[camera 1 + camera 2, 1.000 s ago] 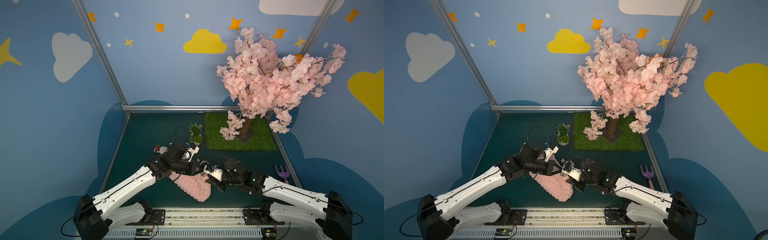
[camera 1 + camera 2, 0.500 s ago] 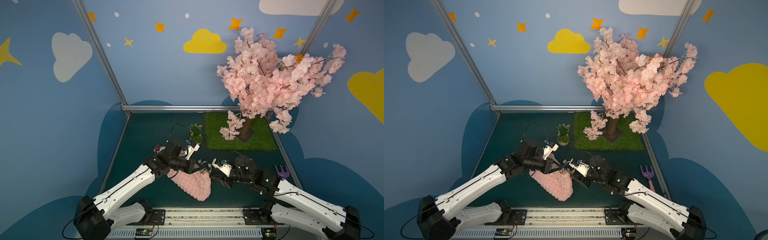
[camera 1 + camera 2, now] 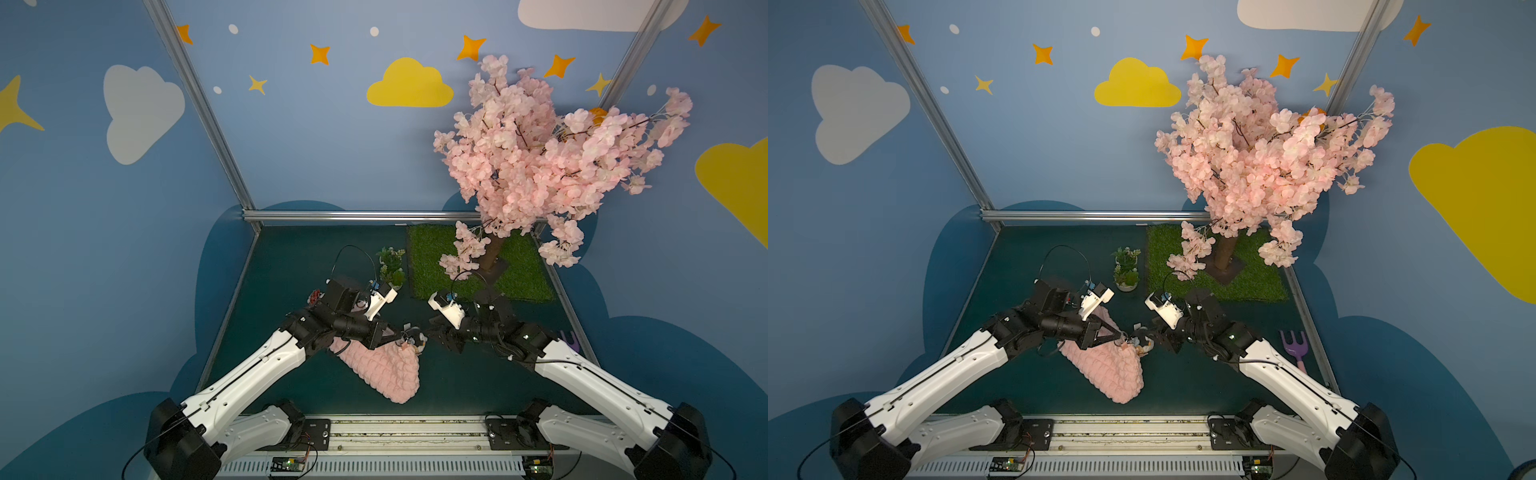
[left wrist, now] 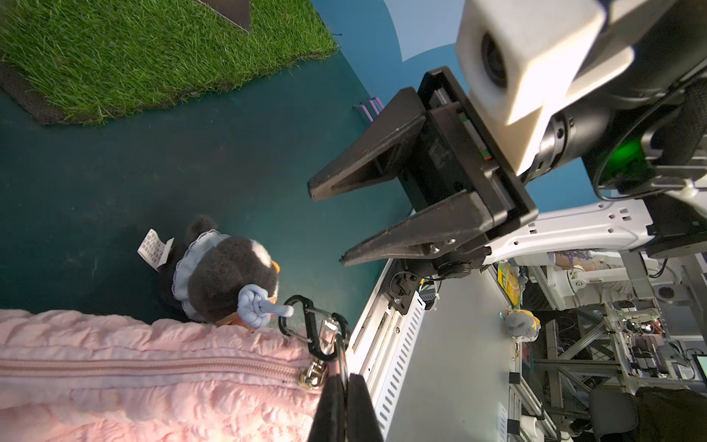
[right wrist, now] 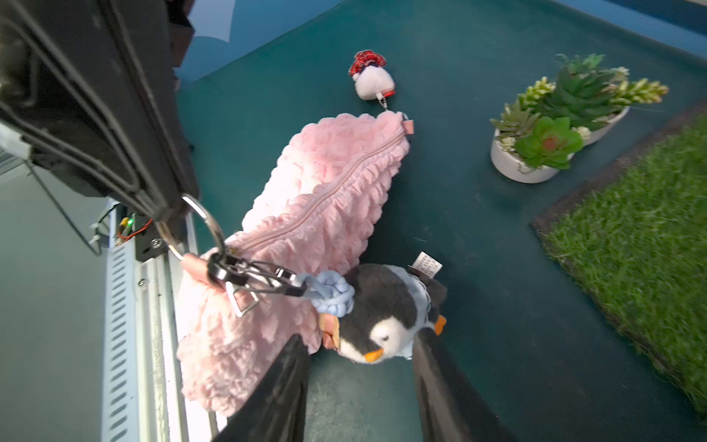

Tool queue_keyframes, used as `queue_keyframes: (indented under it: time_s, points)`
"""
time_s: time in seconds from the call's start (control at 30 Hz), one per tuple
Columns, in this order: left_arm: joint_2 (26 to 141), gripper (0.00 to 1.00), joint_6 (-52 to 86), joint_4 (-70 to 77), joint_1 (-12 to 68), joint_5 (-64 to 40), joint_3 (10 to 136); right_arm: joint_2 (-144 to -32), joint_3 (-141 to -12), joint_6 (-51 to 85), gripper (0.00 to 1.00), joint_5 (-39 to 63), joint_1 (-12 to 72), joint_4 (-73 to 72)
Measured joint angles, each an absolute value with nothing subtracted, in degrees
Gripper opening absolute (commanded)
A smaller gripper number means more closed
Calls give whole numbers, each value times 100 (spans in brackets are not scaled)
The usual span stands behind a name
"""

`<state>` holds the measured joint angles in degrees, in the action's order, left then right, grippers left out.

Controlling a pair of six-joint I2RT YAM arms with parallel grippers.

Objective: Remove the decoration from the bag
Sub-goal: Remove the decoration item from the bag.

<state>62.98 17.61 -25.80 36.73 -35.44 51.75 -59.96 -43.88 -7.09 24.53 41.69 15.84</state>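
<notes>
Left end effector (image 5: 170, 216) pinches the bag's (image 5: 325, 172) metal ring (image 5: 208, 220); in a top view the penguin charm (image 3: 413, 338) sits just left of the open, nearer right end effector (image 3: 432, 332).

From high at the near edge we look down on the whole table (image 3: 282, 291) in both top views. The wrist cameras sit close, facing each other, sharing the bag (image 4: 153, 382) and penguin (image 4: 225, 275).

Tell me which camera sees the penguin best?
The right wrist view: the penguin shows its face and beak close up. The left wrist view shows mostly the back of its head. In both top views it is a tiny speck.
</notes>
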Motion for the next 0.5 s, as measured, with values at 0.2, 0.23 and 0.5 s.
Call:
queue_keyframes:
  time_s: [0.2,0.23,0.5]
  points:
    - [6333,2,915,-3111,3664,-3516,5374,-6136,-4615,-1264,46,3015,4200,1785]
    - [6329,2,757,-3148,3660,-3496,5398,-6191,-4626,-1372,45,3118,4211,1796]
    - [6270,2,-270,-3411,3618,-3459,5443,-6466,-4685,-1953,42,3509,4512,1927]
